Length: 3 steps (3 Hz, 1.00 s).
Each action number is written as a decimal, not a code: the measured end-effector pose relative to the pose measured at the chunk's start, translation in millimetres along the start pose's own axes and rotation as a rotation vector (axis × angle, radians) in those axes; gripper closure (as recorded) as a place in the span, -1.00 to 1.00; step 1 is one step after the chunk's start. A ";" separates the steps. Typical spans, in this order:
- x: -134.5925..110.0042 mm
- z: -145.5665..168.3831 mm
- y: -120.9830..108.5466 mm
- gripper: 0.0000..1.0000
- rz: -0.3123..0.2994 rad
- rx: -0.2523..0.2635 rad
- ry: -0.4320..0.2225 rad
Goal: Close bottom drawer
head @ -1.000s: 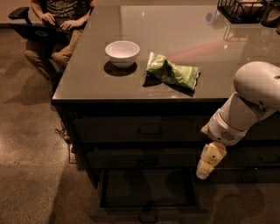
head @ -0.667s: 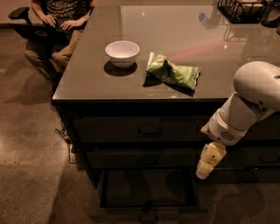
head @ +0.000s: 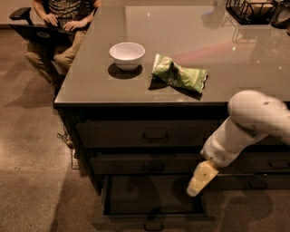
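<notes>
Handle (head: 154, 225): small dark bar, centred on the front of the bottom drawer, at the lower edge of view.
Bottom drawer (head: 136, 197): lowest of the left stack, pulled well out, dark inside showing.
Gripper (head: 194, 186): pale, pointing down over the drawer's right rear corner, holding nothing; open or closed, cannot tell.
Arm (head: 247, 129): white, reaching in from the right.
Middle drawer (head: 136, 164) and top drawer (head: 118, 134): both pushed in.
Counter (head: 90, 84): glossy dark top.
Bowl (head: 127, 54): white, left of a crumpled green bag (head: 179, 74).
Wire basket (head: 249, 11): far right corner.
Person (head: 59, 22): seated beyond the left end with a laptop (head: 43, 34).
</notes>
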<state>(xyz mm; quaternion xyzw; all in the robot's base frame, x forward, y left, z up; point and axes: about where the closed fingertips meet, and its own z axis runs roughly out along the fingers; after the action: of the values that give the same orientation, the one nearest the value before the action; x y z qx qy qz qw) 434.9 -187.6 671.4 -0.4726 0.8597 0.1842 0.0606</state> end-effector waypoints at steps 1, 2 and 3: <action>4.4 64.9 10.6 -1.00 0.079 -0.070 -0.005; 10.6 122.1 26.0 -1.00 0.129 -0.120 0.006; 13.5 135.6 24.3 -1.00 0.134 -0.128 0.018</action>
<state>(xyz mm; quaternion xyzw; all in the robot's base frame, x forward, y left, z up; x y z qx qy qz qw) 397.8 -135.8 548.5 -0.4187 0.8763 0.2381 0.0102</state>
